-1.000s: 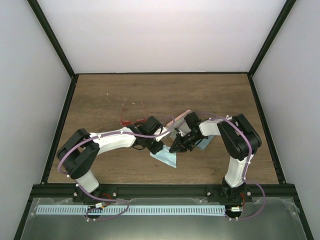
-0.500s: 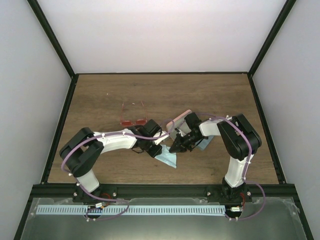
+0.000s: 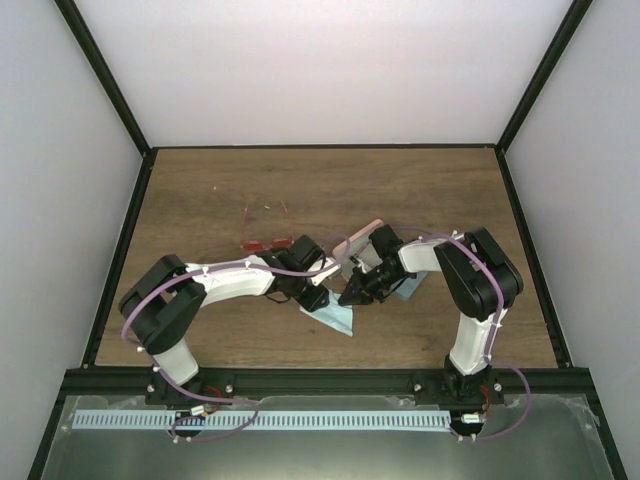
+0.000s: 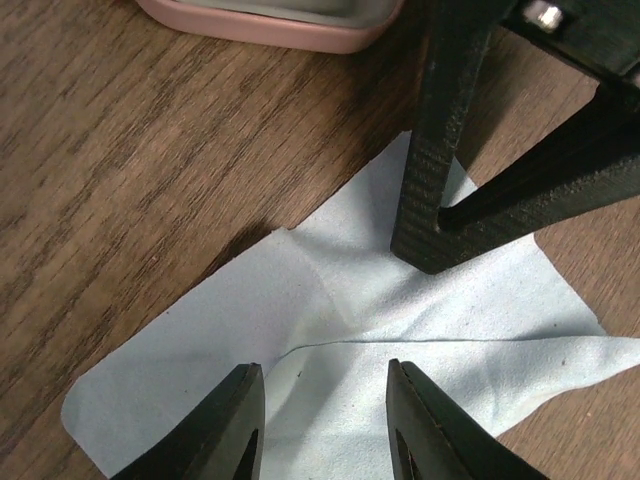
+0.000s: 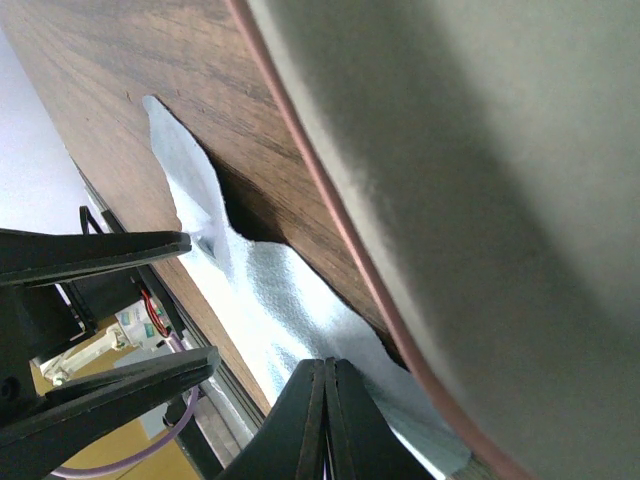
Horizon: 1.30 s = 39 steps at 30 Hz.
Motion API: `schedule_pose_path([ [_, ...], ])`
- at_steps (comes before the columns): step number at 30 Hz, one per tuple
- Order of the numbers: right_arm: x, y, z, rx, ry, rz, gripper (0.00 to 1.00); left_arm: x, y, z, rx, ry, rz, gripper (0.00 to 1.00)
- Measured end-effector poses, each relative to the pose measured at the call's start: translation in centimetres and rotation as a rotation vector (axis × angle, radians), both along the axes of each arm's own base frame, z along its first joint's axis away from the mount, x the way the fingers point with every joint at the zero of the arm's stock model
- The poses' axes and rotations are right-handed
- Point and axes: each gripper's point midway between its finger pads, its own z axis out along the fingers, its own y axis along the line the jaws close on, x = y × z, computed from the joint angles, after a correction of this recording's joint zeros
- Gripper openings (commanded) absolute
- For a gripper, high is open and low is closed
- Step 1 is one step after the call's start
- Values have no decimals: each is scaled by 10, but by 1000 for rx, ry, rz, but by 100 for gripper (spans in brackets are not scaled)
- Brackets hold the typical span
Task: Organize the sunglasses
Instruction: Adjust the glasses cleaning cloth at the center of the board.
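At mid-table, left tool [image 4: 325, 420] has just spread open over the blue cloth [image 4: 300, 330] — right tool [image 4: 437, 235] clenched, pinning it — sunglasses [image 3: 266, 233] sit just beyond, likely still unsorted.

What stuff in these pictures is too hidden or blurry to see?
- Pink case: from above, the arms cover most of it; the left wrist view cuts it off at the top edge; the right wrist view is too close and blurs it.
- Inside the case: no view shows all of it.
- Sunglasses: only in the top view, too small for detail.
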Motion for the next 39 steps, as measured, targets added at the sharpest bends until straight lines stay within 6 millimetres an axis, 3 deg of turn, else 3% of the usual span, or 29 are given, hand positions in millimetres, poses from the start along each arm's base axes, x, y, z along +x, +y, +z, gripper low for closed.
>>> schedule_pose_path([
  [12, 0, 0, 0, 5, -1, 2, 1, 7, 1, 0, 11, -31, 18, 36],
  [30, 0, 1, 0, 20, -6, 16, 1, 10, 1, -11, 28, -37, 8, 27],
  [39, 0, 2, 0, 24, -7, 22, 1, 12, -2, -13, 28, -40, -2, 10],
])
